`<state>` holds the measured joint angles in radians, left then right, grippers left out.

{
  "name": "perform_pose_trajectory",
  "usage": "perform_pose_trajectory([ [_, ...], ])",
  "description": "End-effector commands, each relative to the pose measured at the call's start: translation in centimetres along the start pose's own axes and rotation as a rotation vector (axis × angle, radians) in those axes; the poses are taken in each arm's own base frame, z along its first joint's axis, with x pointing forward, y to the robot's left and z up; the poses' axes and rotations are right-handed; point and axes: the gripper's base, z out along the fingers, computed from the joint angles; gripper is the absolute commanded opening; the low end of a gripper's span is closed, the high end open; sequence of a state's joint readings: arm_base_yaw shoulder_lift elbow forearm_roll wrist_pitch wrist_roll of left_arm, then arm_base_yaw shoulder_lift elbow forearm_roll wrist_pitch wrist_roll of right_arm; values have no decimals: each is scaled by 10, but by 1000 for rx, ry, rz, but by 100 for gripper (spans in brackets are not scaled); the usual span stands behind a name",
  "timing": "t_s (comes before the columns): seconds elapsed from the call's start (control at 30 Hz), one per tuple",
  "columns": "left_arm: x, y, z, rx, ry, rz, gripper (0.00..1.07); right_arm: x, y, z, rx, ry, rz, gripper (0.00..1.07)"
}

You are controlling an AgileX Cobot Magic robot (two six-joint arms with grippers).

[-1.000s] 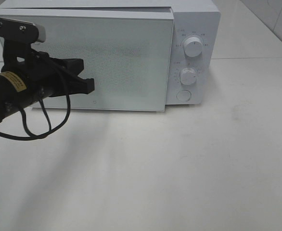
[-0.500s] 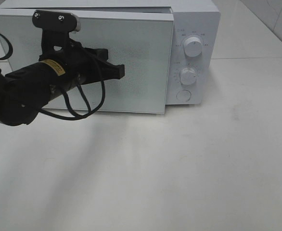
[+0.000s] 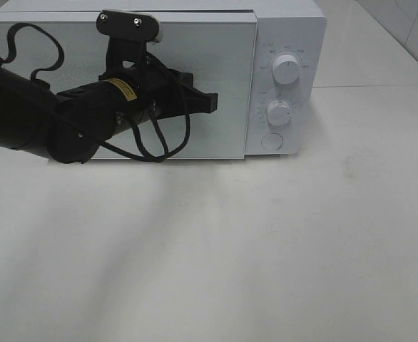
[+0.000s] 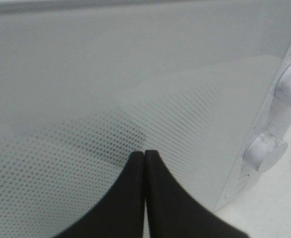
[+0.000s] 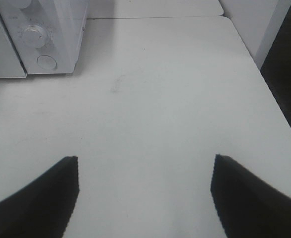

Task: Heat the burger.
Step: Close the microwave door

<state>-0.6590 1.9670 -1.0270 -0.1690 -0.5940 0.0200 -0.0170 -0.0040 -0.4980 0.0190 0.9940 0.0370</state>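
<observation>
The burger does not show in any picture. So I cannot tell where it is, which way it points, or how its long side lies.

A white microwave (image 3: 287,28) stands at the back of a white table (image 3: 266,249). Its big door (image 3: 223,57) has tiny dots all over the glass, and I cannot see through it. The door looks shut or almost shut. I cannot tell which.

On the right side of the microwave are two round knobs, the top knob (image 3: 286,69) and the lower knob (image 3: 279,112). Under them sits a round button (image 3: 272,141).

The black left arm reaches across the front of the door. The left gripper (image 3: 210,103) points to the right, toward the knobs. Its two fingers (image 4: 135,171) are pressed tight together with nothing between them. The tips are very close to the dotted glass, near the right edge of the door. I cannot tell if they touch it. A black cable (image 3: 159,142) hangs in loops from the arm.

The right gripper (image 5: 145,157) hangs over a bare part of the table, well apart from the microwave. Its fingers (image 5: 61,183) are spread wide and hold nothing.
</observation>
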Motion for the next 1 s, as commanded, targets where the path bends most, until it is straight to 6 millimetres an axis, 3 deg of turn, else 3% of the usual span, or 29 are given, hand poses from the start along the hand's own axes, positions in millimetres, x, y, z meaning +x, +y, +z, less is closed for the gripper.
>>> perform_pose_trajectory([
  [0.03, -15, 5, 11, -34, -81, -43, 0, 2, 0, -5, 8, -33, -5, 72],
  [0.37, -20, -1, 28, -19, -76, -54, 0, 2, 0, -5, 8, -33, -5, 72],
  [0.53, -8, -23, 14, 34, -20, -7, 0, 2, 0, -5, 8, -33, -5, 72],
  [0.8, 3, -32, -11, 63, 121, 2, 0, 2, 0, -5, 8, -33, -5, 72],
  [0.83, 3, -32, -14, 66, 150, 2, 7, 2, 0, -5, 8, -33, -5, 72],
  [0.87, 3, -32, -14, 66, 150, 2, 7, 2, 0, -5, 8, -33, -5, 72],
  [0.9, 4, -33, -19, 72, 213, 2, 27, 2, 0, -5, 8, -33, -5, 72],
  [0.93, 4, -33, -19, 72, 213, 2, 27, 2, 0, -5, 8, -33, -5, 72],
  [0.97, 4, -33, -23, 75, 253, 3, 40, 2, 0, -5, 8, -33, -5, 72],
  [1.0, 2, -34, -29, 83, 314, 3, 69, 2, 0, -5, 8, -33, -5, 72],
])
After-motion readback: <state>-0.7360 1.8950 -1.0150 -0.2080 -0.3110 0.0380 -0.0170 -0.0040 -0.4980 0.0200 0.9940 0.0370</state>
